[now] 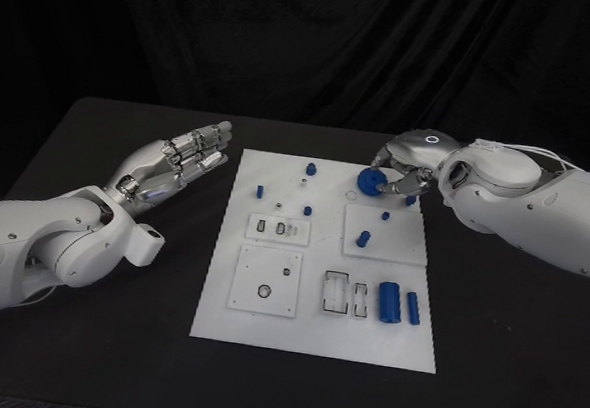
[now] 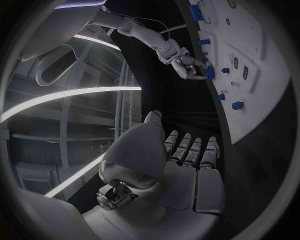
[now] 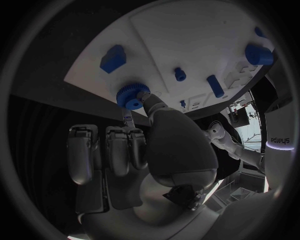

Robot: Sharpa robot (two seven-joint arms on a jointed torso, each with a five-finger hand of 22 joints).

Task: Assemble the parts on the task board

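Black table (image 1: 104, 342); white task board (image 1: 312, 329) flat at centre.

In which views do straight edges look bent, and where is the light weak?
Head view: the task board has straight edges and is evenly lit against the black table. Both wrist views: fisheye bends the task board's edges; the left hand and right hand lie in dim light.

Right hand (image 1: 404, 173): pinching a round blue toothed gear (image 1: 370, 180) at the white rectangular task board's (image 1: 315, 333) one o'clock edge.
Left hand (image 1: 172, 167): hovering flat, fingers extended, at the board's ten o'clock.
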